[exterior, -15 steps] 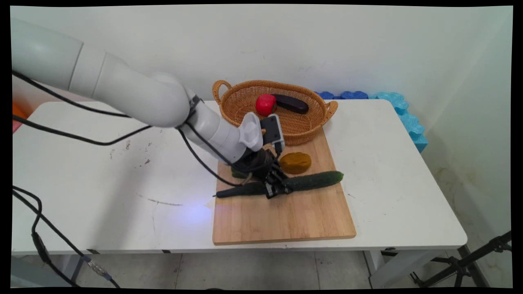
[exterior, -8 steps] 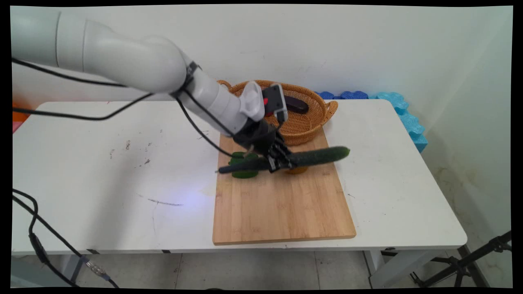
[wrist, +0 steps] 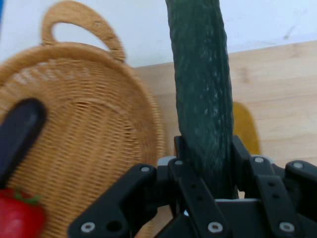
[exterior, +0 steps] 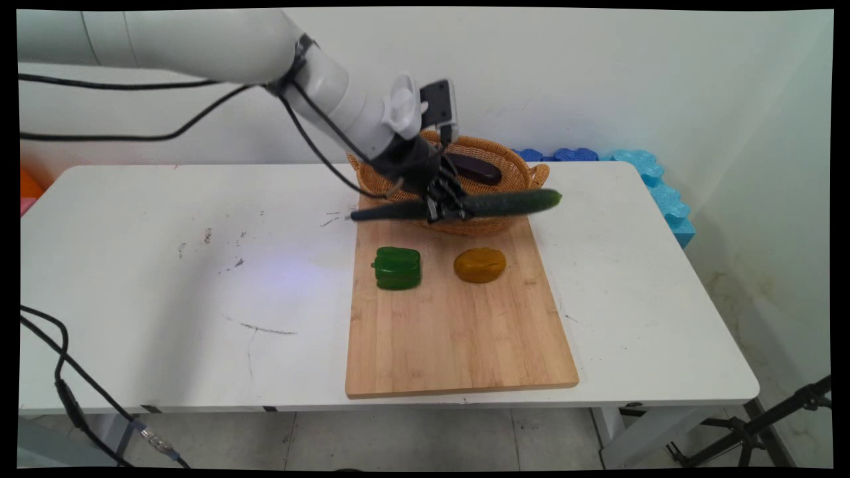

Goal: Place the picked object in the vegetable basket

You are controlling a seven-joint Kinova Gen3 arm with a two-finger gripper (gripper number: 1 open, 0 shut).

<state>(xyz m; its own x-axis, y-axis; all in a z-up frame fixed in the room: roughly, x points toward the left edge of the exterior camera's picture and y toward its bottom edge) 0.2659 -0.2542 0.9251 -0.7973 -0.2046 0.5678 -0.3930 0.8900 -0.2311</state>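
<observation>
White table: table (exterior: 166,279) fills most of the main view, scuffed with dark marks on its left half, pale wall (exterior: 597,73) behind it.
Floor: tiled floor shows under the near edge; a black stand leg (exterior: 777,415) sits at the lower right, off the table.
Foam: blue foam blocks (exterior: 657,186) line the wall past the far right corner.
Board: wooden board (exterior: 458,332) lies right of centre, its near edge just short of the table's near edge; its near half is bare.
Basket: wicker basket (exterior: 498,219) stands at the board's far end, holding a dark eggplant (exterior: 479,171) and a tomato (wrist: 17,218) (seen only in the hand view).
Cucumber: cucumber (exterior: 511,202) hangs level in the air over the basket's near rim, touching nothing else.
Gripper: gripper (exterior: 448,207) has its jaws pinching the cucumber near its middle.
Pepper: green pepper (exterior: 397,267) rests on the board's far left part.
Potato: potato (exterior: 479,265) sits beside it to the right, apart from it.
Open room: the table's whole left half and the right strip beside the board are bare.
</observation>
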